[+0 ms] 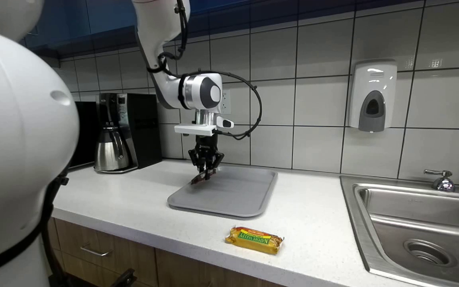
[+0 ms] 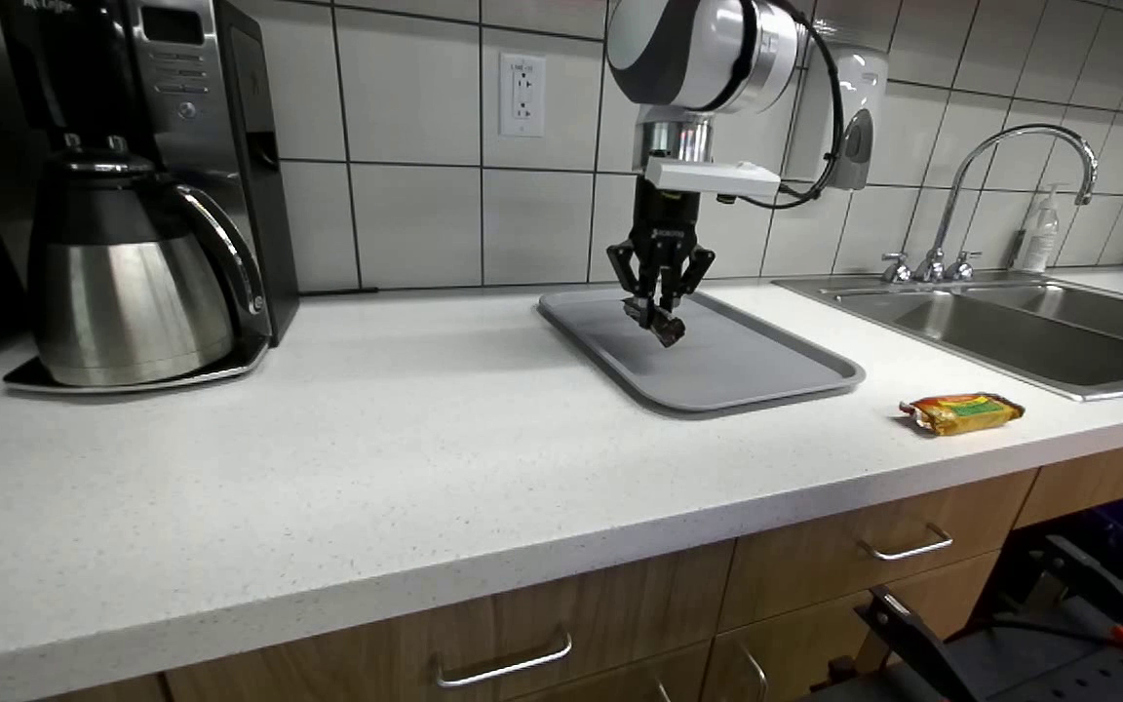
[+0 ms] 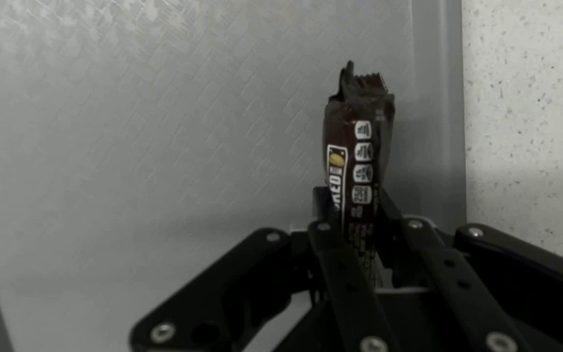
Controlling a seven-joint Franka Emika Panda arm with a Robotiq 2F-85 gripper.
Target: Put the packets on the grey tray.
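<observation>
My gripper point(image 2: 655, 310) pinches the brown packet point(image 3: 358, 146) by its sides, over the tray point(image 1: 229, 195), I think so I can lay it there. The yellow packet point(image 1: 254, 240) lies on the counter point(image 1: 313, 223), maybe waiting its turn. My gripper hides part of the brown packet, and I cannot tell if it touches the tray.

On the counter point(image 1: 313, 215), the tray point(image 1: 231, 195) between coffee maker point(image 1: 128, 127) and sink point(image 1: 424, 221); one packet point(image 3: 359, 146) between my jaws, over the tray; another packet point(image 1: 254, 240) before it.
</observation>
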